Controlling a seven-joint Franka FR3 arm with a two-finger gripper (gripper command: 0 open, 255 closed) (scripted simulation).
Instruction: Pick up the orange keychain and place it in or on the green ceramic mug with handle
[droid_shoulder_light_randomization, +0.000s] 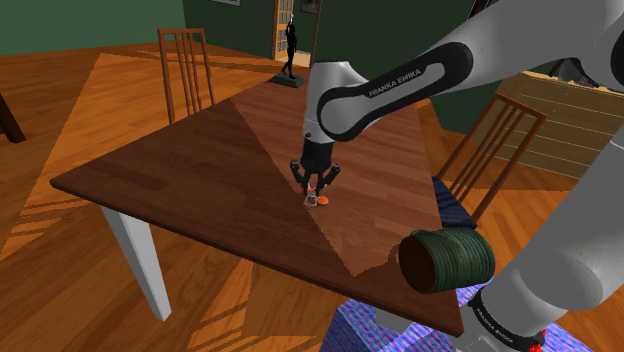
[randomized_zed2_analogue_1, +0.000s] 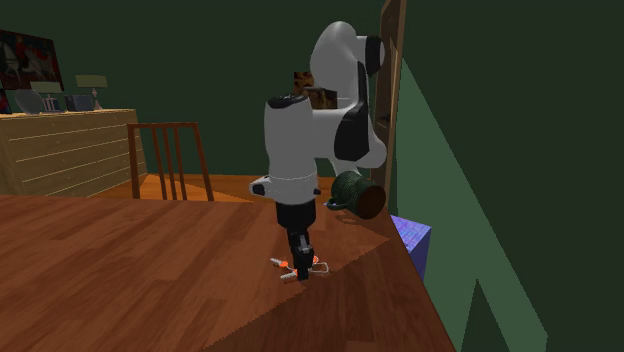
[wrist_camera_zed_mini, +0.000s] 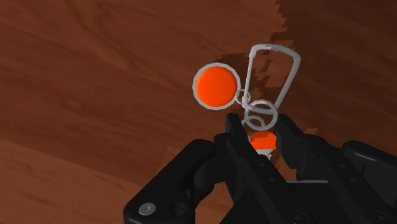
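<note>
Right now the gripper (droid_shoulder_light_randomization: 315, 190) is standing nearly upright over the middle of the dark wooden surface (droid_shoulder_light_randomization: 180, 170), its tip down at the boards. It is clasping the orange keychain (droid_shoulder_light_randomization: 317, 199). In the wrist view the two black fingers (wrist_camera_zed_mini: 234, 130) are pressing in on either side of a small orange tab, with hardly any gap showing. The rest of the orange keychain (wrist_camera_zed_mini: 217, 86) is trailing out beyond the fingertips: linked rings, a round orange disc and a grey clip, all lying flat on the wood. Its long line is running from the tab away from the gripper (wrist_camera_zed_mini: 259, 124), so the loose end is likely to dangle once lifted.

The dark green mug (droid_shoulder_light_randomization: 445, 260) is lying on its side near the surface's edge by the stand. It is sitting well apart from the gripper, toward the shoulder view's lower right. Its mouth is facing roughly back toward the gripper rather than upward. The carry is therefore heading toward the stand. Judging from the tipped mug, the release will be aiming either into that sideways mouth or onto the rounded wall on top.
</note>
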